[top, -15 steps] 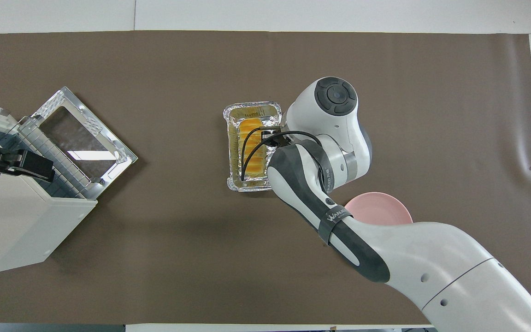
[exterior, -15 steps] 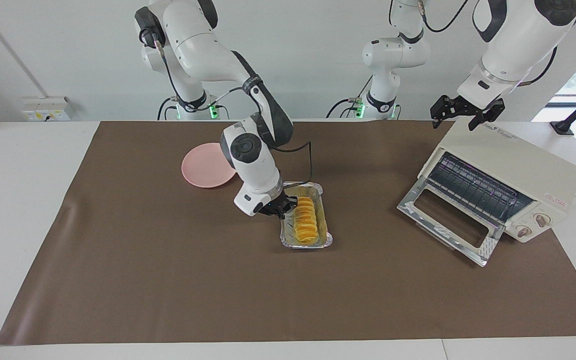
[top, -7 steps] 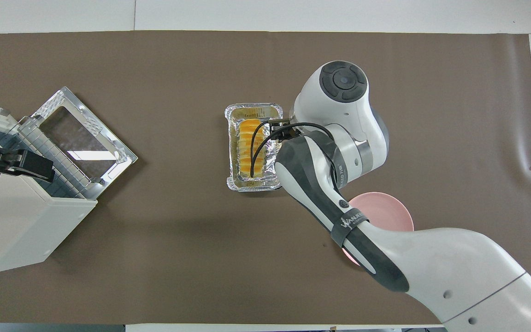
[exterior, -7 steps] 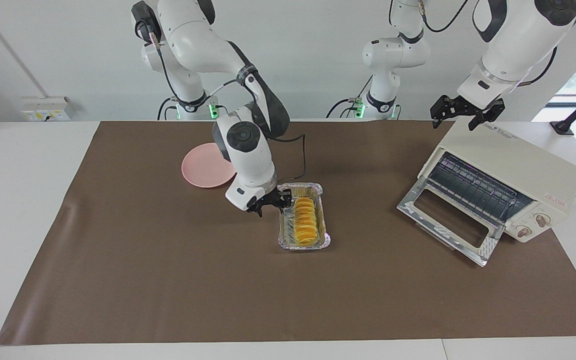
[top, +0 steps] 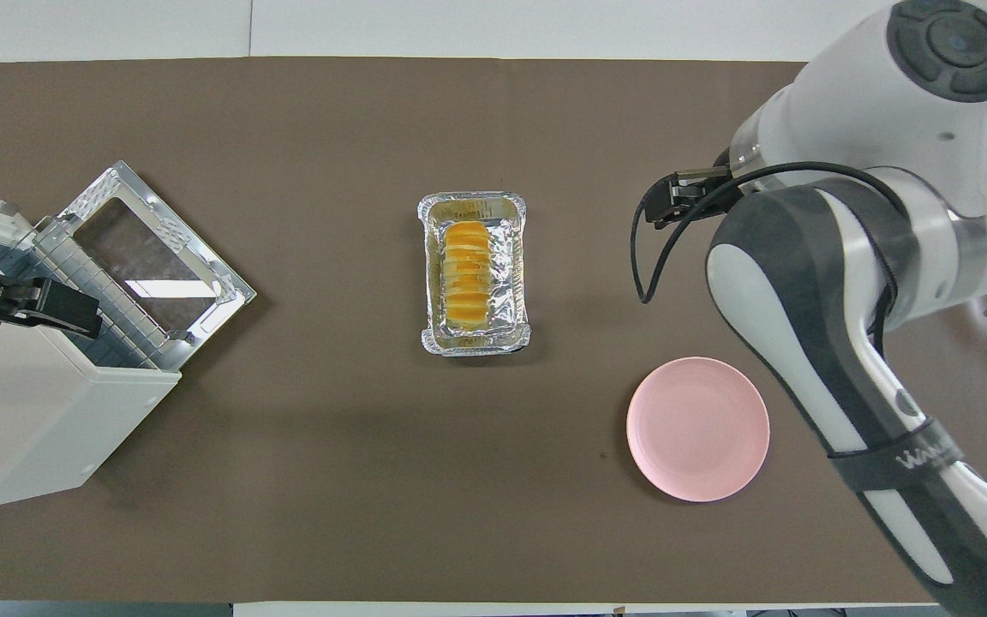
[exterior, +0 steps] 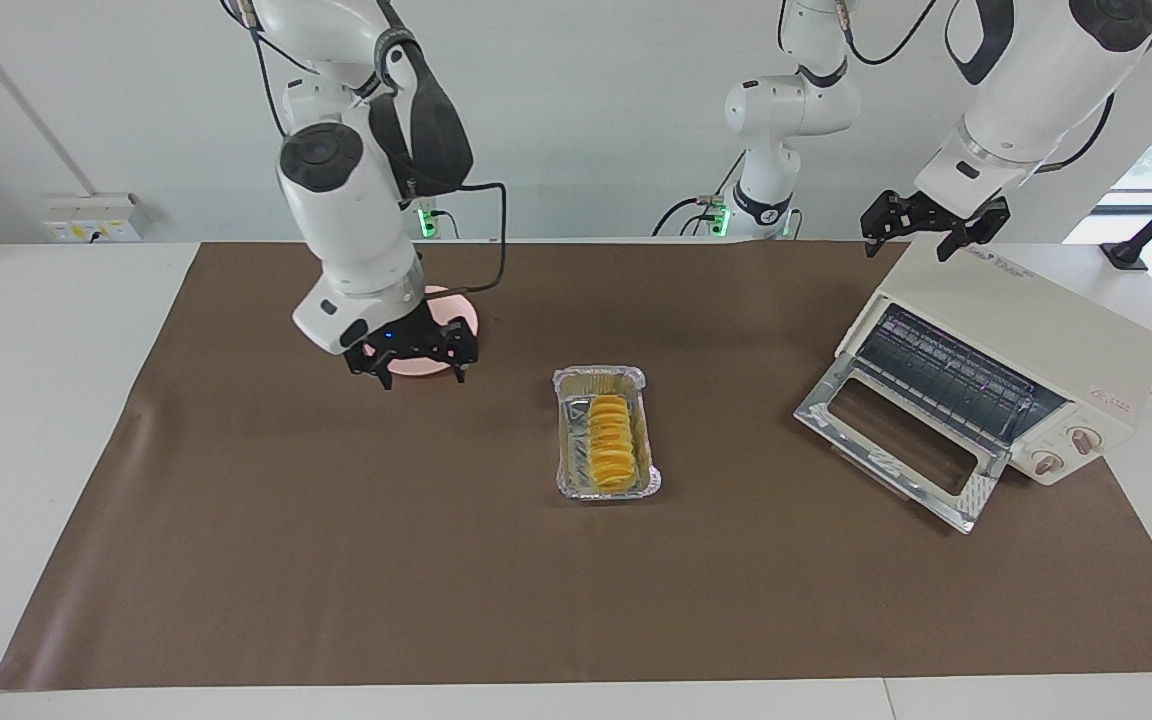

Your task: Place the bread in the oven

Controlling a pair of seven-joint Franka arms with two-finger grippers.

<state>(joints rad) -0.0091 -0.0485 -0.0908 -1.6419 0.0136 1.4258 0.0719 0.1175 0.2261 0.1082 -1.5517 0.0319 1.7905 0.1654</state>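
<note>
The bread (exterior: 611,447) is a ridged golden loaf lying in a silver foil tray (exterior: 600,376) at mid-table; it also shows in the overhead view (top: 467,274) inside the tray (top: 472,200). The cream-white oven (exterior: 1031,318) stands at the left arm's end, with its glass door (exterior: 894,440) dropped open and its wire rack showing. In the overhead view the oven (top: 22,411) and its door (top: 151,248) show too. My right gripper (exterior: 421,376) is open and empty, raised by the pink plate, well apart from the tray. My left gripper (exterior: 911,245) hangs open over the oven's top and waits.
A round pink plate (top: 697,428) lies on the brown mat (exterior: 336,560) toward the right arm's end, nearer to the robots than the tray. In the facing view the plate (exterior: 463,312) is mostly hidden by the right gripper. The right arm's cable loops below its wrist.
My right gripper has let go of the tray's side, risen and swung away toward the right arm's end, by the pink plate. Tray, bread and left arm have stayed put.
</note>
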